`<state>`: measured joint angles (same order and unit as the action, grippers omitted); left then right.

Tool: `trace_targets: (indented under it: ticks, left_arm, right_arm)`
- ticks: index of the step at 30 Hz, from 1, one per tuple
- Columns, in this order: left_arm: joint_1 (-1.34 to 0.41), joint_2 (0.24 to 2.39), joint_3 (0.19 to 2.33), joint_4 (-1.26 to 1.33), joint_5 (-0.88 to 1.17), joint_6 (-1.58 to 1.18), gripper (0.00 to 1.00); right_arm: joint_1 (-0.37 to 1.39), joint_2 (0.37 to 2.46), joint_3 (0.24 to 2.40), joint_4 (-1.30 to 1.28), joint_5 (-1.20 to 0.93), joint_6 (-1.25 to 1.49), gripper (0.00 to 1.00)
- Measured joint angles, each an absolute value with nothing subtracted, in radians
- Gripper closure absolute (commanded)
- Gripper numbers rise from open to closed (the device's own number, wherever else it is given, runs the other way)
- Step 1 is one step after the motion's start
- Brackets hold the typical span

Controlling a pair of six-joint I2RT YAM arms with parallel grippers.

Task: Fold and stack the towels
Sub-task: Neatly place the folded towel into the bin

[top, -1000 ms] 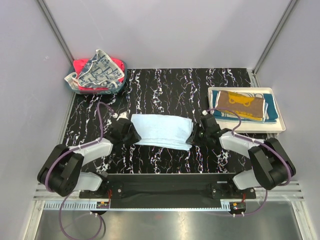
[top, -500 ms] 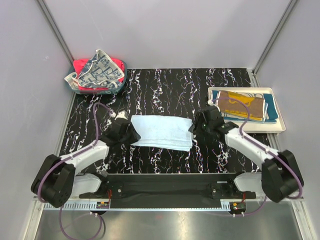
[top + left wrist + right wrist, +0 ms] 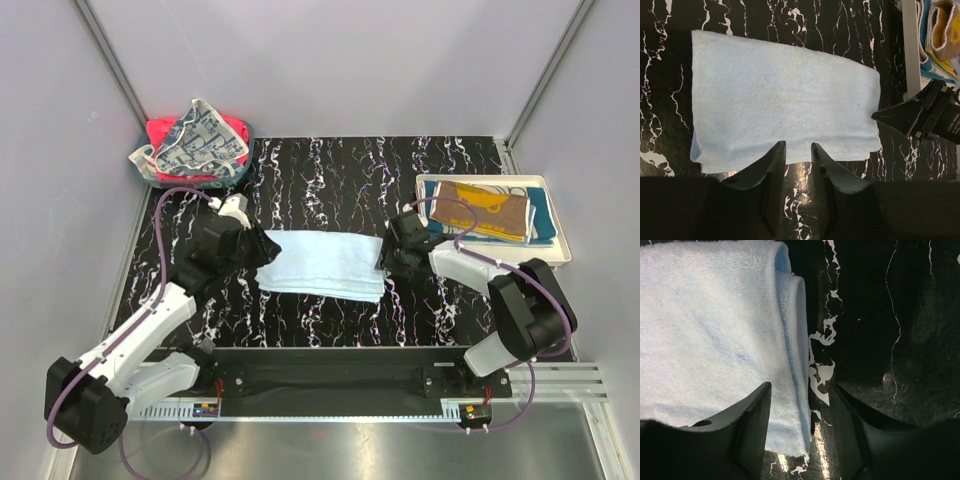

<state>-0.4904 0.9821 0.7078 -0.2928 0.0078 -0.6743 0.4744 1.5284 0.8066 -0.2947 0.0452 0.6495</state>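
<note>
Left claw (image 3: 798, 149) higher; blue towel (image 3: 782, 117) flat, rectangular

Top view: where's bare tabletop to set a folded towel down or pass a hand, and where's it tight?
Free: the table strip behind the light blue towel, between the bin and the tray; a narrower strip between the towel and the table's near edge. Crowded: both towel ends, where the left gripper and right gripper sit; bin and tray are full.

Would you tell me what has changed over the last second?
The right jaws opened, releasing the light blue towel, which settled flat. The left arm rose, its jaws at the towel's left end. The bin and tray stayed put.
</note>
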Motion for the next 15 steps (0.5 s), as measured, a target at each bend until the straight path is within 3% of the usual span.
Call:
trace_targets:
  ticks: [10, 15]
  left_arm:
    - [-0.491, 0.967, 0.738, -0.373, 0.040, -0.634, 0.66]
    - [-0.491, 0.966, 0.760, -0.400, 0.054, -0.615, 0.66]
  right_arm:
    - [0.527, 1.568, 0.803, -0.257, 0.067, 0.645, 0.43]
    - [0.554, 1.606, 0.835, -0.252, 0.094, 0.644, 0.57]
